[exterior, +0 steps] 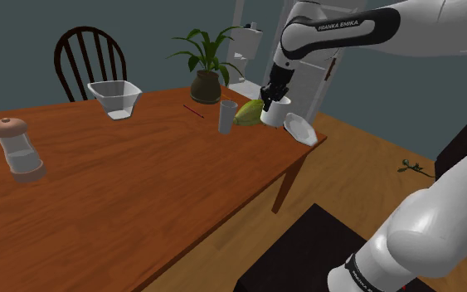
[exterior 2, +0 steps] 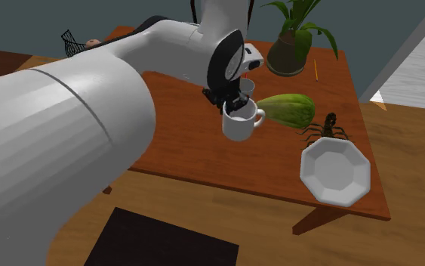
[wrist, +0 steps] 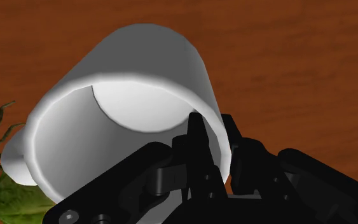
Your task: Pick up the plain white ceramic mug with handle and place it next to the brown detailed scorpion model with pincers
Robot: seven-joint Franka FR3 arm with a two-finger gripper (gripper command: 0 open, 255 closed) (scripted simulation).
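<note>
The claw (exterior 2: 236, 101) was clenched on the rim of the white mug (exterior 2: 240, 121), with one finger inside the wall and one outside, as the wrist view showed. It held the mug over the wooden bench (exterior 2: 188, 155), the handle turned toward a green oval object (exterior 2: 287, 110). The brown scorpion (exterior 2: 327, 128) lay on the bench near the mug but apart from it, just beside a white octagonal plate (exterior 2: 335, 170).
</note>
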